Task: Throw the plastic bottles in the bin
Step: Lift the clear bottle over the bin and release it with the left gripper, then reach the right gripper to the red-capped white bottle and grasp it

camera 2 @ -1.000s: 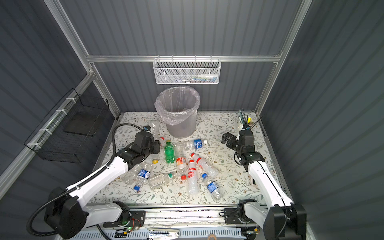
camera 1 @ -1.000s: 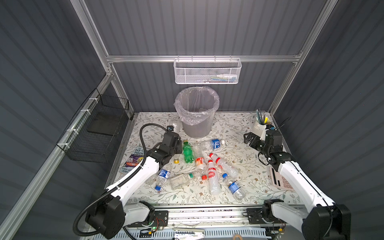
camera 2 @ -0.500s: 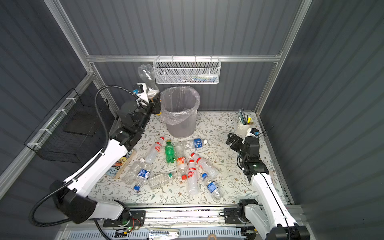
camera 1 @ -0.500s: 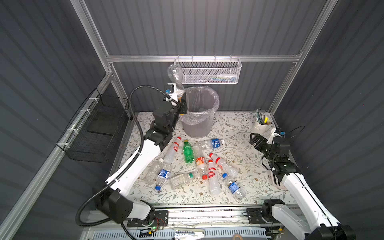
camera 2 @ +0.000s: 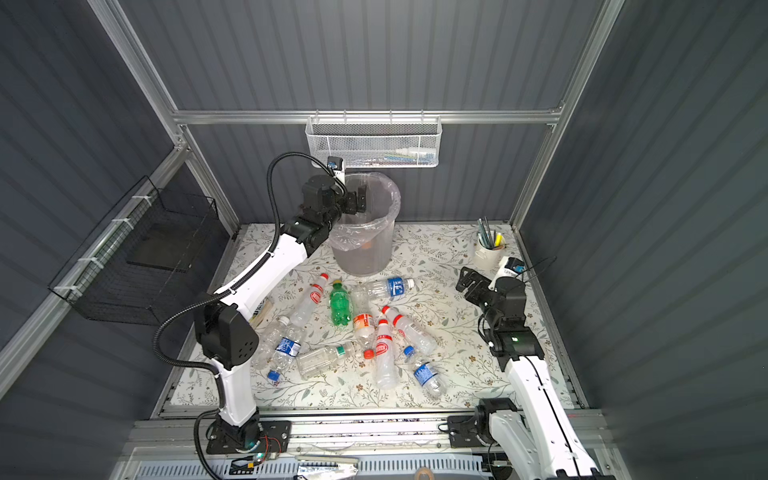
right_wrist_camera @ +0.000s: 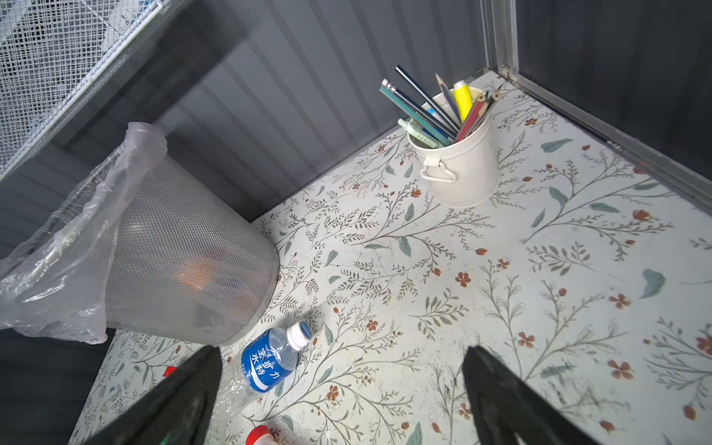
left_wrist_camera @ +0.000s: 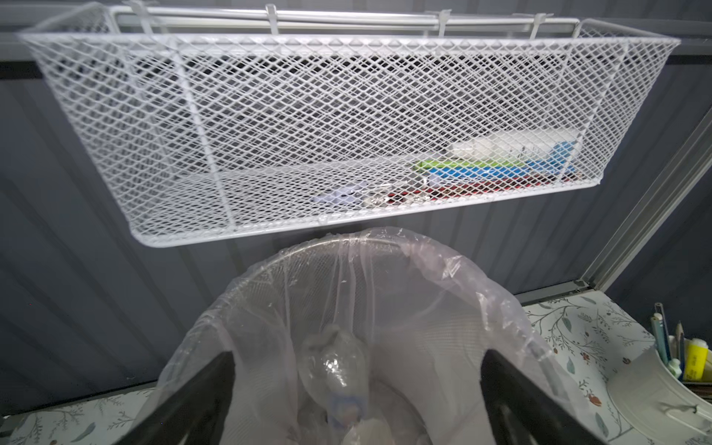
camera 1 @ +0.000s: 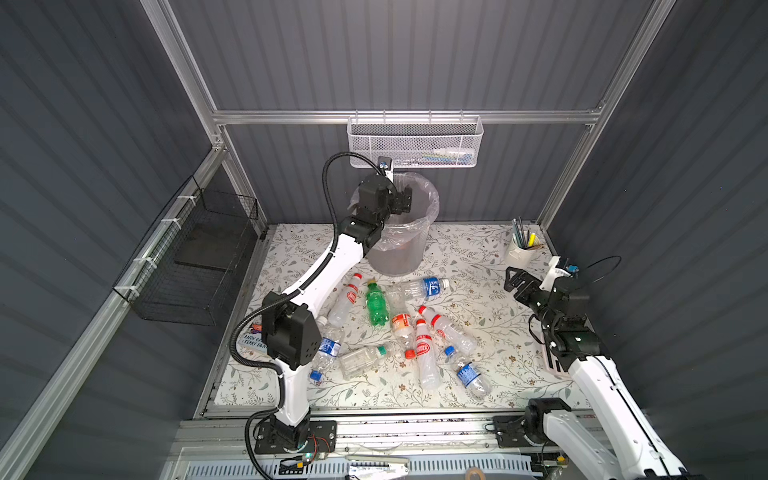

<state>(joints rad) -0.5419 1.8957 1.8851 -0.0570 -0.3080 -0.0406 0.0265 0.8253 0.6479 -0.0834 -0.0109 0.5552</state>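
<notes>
The left gripper (camera 1: 401, 200) is wide open over the far bin (camera 1: 399, 253) with a clear bottle (left_wrist_camera: 333, 370) inside, so lift it clear of the bag (left_wrist_camera: 443, 277), then go for the plastic bottles (camera 1: 401, 324) in the middle of the table (camera 1: 478, 257); the right gripper (camera 1: 514, 281), at the right, is open too.

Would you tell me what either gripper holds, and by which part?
Nothing is held: the left gripper is open over the bin, a clear bottle loose inside; the right gripper is open.
</notes>
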